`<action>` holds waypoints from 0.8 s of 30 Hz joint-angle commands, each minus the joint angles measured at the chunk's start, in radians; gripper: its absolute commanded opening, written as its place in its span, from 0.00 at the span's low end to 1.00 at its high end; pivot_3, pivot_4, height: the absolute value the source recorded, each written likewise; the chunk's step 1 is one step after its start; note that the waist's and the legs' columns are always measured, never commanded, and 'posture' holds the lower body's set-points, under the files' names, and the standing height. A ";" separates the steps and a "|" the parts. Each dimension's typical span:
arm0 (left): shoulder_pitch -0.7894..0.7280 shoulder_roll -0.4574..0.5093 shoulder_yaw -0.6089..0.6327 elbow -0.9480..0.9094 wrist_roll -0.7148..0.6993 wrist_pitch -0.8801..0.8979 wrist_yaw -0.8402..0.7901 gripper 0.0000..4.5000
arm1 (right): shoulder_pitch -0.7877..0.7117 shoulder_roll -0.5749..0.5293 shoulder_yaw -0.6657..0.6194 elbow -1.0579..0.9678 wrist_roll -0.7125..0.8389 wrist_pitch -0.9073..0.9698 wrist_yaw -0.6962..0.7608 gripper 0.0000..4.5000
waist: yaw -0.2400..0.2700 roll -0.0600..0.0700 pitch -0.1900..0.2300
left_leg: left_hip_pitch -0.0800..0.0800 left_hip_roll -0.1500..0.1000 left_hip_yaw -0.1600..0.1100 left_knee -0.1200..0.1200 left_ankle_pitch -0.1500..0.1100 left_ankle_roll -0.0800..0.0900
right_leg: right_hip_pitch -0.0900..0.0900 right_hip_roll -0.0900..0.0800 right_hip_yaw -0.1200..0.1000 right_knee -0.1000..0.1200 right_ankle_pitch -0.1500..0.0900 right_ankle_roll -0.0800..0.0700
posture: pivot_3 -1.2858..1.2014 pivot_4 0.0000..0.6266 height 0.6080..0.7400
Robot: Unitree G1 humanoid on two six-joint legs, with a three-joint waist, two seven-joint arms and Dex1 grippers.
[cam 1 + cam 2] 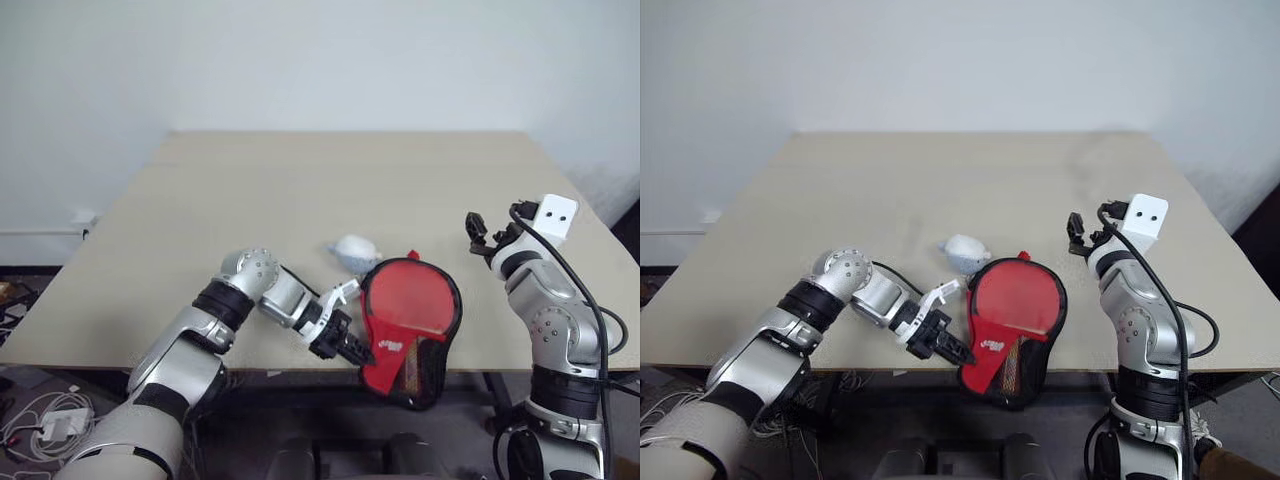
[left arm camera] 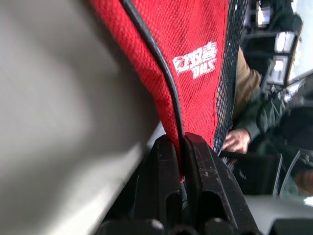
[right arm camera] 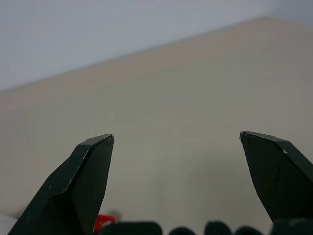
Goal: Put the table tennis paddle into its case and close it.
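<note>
Left claw clamped on case edge at table front; right claw open, well apart.

The left gripper has its jaws clamped on the case's black-edged red fabric.

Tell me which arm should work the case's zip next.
Right, probably. The left claw is shut on the case at its narrow end, at the table's near edge. The right claw is open, holding nothing, above the table beside the case.
</note>
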 commanded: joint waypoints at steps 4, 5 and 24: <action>0.029 0.008 -0.017 -0.099 -0.238 0.015 0.179 0.01 | -0.034 0.007 0.016 -0.032 -0.006 0.000 -0.001 1.00 | 0.001 0.000 0.000 | 0.000 0.000 0.000 0.000 0.000 0.000 | 0.000 0.000 0.000 0.000 0.000 0.000 | 0.52 0.00 1.00; 0.031 0.003 -0.010 -0.100 -0.251 0.015 0.202 0.01 | -0.035 0.007 0.016 -0.033 -0.006 0.001 -0.002 1.00 | 0.001 0.000 0.000 | 0.000 0.000 0.000 0.000 0.000 0.000 | 0.000 0.000 0.000 0.000 0.000 0.000 | 0.52 0.00 1.00; 0.043 0.052 0.053 0.006 -0.428 -0.088 0.476 0.99 | -0.060 -0.008 0.019 -0.001 -0.017 0.011 0.021 1.00 | 0.001 0.000 0.000 | 0.000 0.000 0.000 0.001 0.000 -0.001 | 0.000 0.000 0.000 0.000 0.000 -0.001 | 0.52 0.00 1.00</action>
